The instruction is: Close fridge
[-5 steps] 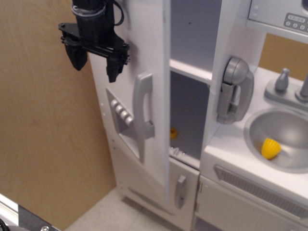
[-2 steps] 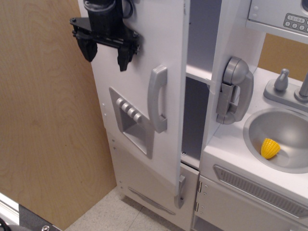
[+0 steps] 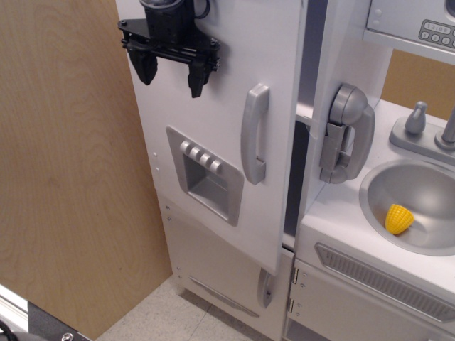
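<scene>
The fridge is a tall white toy-kitchen cabinet. Its large door (image 3: 220,121) has a grey vertical handle (image 3: 254,133) and a grey four-button dispenser panel (image 3: 205,175). The door stands almost shut, with a narrow dark gap (image 3: 300,170) left along its right edge. My black gripper (image 3: 173,73) is open and empty. It points down against the upper left face of the door, left of the handle. The inside shelves are almost hidden.
A shorter white lower door (image 3: 227,273) with a small grey handle (image 3: 266,288) sits below. A grey toy phone (image 3: 346,131) hangs right of the gap. A sink (image 3: 398,181) holds a yellow corn (image 3: 399,219). A wooden panel (image 3: 64,177) stands on the left.
The fridge door has swung right from well open to almost shut. My gripper has moved right with it, staying open on the door's face. The yellow item inside is now hidden.
</scene>
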Robot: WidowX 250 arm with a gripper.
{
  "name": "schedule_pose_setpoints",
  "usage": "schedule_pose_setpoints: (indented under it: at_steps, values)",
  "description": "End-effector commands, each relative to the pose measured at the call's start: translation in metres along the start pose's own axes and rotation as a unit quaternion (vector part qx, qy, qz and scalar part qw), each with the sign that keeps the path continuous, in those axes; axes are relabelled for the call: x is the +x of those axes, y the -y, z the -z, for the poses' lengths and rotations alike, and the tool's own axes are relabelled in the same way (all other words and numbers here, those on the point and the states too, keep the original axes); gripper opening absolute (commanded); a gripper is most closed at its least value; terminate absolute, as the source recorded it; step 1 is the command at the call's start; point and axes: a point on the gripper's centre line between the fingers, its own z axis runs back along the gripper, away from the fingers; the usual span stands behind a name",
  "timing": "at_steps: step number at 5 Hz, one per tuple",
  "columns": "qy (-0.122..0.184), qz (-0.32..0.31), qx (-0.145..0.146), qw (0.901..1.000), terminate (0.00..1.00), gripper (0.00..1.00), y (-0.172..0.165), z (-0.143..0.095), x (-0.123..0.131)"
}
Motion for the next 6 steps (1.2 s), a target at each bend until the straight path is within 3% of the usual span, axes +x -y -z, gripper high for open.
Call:
schedule_pose_setpoints:
  at_steps: [1,6]
  values:
    - [0.027,-0.017,-0.001,0.9995,0.0,1.0,0.0,-0.013,0.023]
    - [0.04,-0.04,-0.008,0.9984,0.0,1.0,0.009,-0.016,0.034]
